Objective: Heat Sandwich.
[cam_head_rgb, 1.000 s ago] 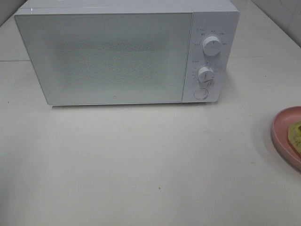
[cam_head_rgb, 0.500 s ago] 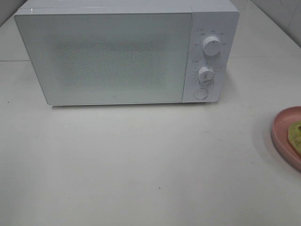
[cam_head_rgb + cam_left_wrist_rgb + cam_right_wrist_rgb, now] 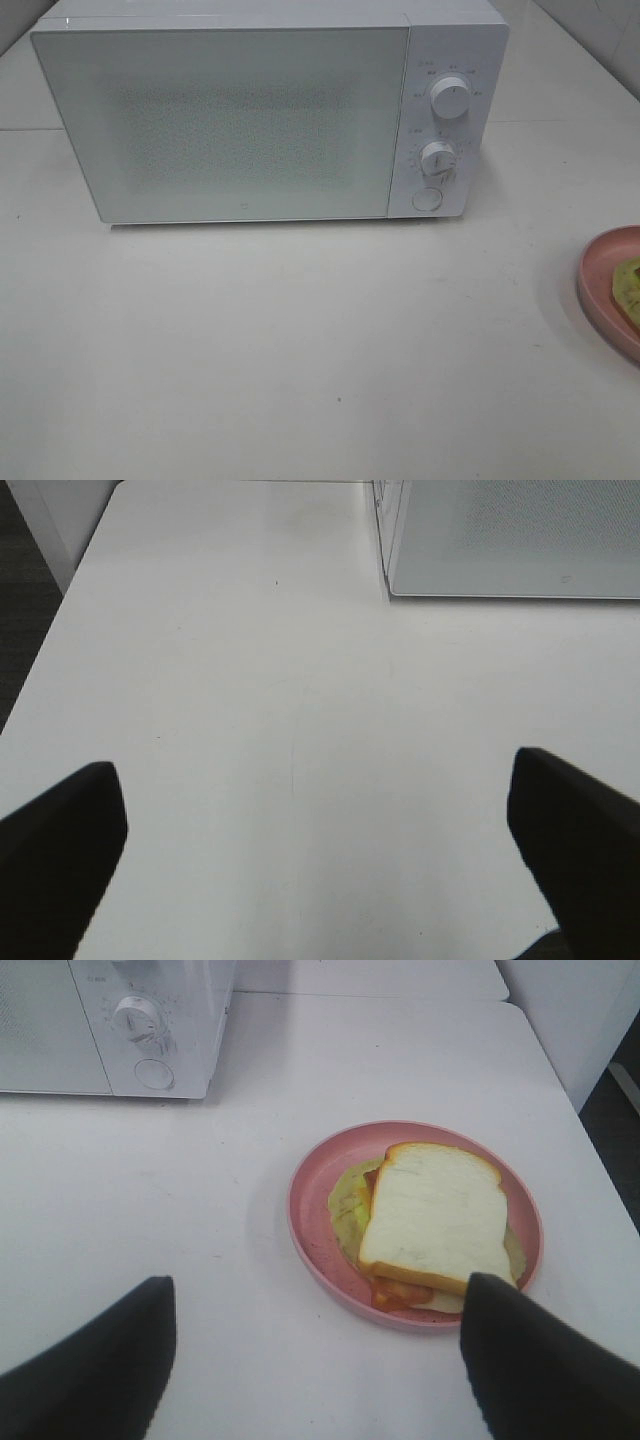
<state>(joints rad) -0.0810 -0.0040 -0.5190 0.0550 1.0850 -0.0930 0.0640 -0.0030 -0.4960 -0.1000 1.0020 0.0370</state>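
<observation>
Tabletop [image 3: 300, 350] — white, smooth, carrying everything listed.

Microwave oven [image 3: 230, 120] — white, standing at the far side of the tabletop, door shut; speckled window on the door. Control panel on its right: upper dial [image 3: 451, 98], lower dial [image 3: 438, 158], round button [image 3: 427, 199] beneath them.

Plate [image 3: 320, 1230] — round, pink, shallow rim; sits on the tabletop to the right of the microwave and well apart from it, cut by the right edge of the high view.

Sandwich [image 3: 435, 1215] — lies on the pink plate; white bread slice with tan crust on top, pale green leaf and a red-orange layer showing at the edges.

Left gripper [image 3: 320, 850] — dark jaws spread wide, over bare tabletop, holding nothing.

Right gripper [image 3: 315, 1360] — dark jaws spread wide, near the plate's rim; nothing between them.
</observation>
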